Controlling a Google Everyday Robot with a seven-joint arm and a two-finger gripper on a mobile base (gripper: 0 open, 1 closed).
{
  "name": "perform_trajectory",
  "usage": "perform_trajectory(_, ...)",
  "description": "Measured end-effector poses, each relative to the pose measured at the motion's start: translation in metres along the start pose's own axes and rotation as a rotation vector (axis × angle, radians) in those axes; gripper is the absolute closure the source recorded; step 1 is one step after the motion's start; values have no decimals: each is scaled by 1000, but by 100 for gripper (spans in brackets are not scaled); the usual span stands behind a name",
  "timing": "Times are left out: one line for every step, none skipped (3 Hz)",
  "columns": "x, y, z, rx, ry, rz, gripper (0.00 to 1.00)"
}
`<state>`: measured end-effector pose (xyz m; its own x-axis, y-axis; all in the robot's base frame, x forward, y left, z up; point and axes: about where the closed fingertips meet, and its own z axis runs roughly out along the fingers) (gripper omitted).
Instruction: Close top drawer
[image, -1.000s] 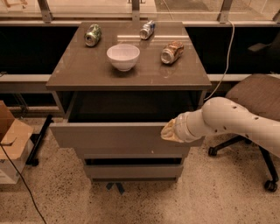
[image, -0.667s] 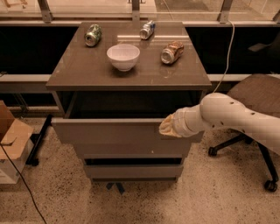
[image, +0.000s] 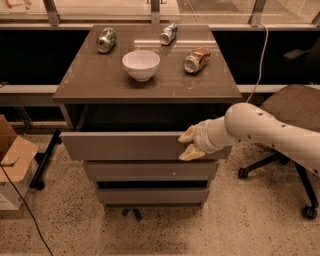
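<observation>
The top drawer (image: 125, 146) of the grey-brown cabinet stands partly pulled out, its flat handleless front a short way ahead of the two lower drawer fronts (image: 150, 171). Its inside is dark and mostly hidden under the cabinet top. My gripper (image: 186, 145), on a white arm coming in from the right, rests against the right part of the drawer front. Its two pale fingers (image: 190, 153) are spread one above the other, holding nothing.
On the cabinet top (image: 100, 82) stand a white bowl (image: 141, 64) and three cans lying on their sides (image: 106, 40) (image: 168, 34) (image: 197, 60). An office chair (image: 295, 115) is at the right, a cardboard box (image: 12, 165) at the left, a window rail behind.
The drawer front has moved back toward the cabinet, and my gripper has moved with it, staying on the right part of the front.
</observation>
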<state>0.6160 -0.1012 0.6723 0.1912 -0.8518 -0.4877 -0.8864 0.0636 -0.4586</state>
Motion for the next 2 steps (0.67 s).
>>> perform_trajectory(-1, 1, 1, -3, -1, -1, 0)
perform_trajectory(-1, 1, 1, -3, -1, -1, 0)
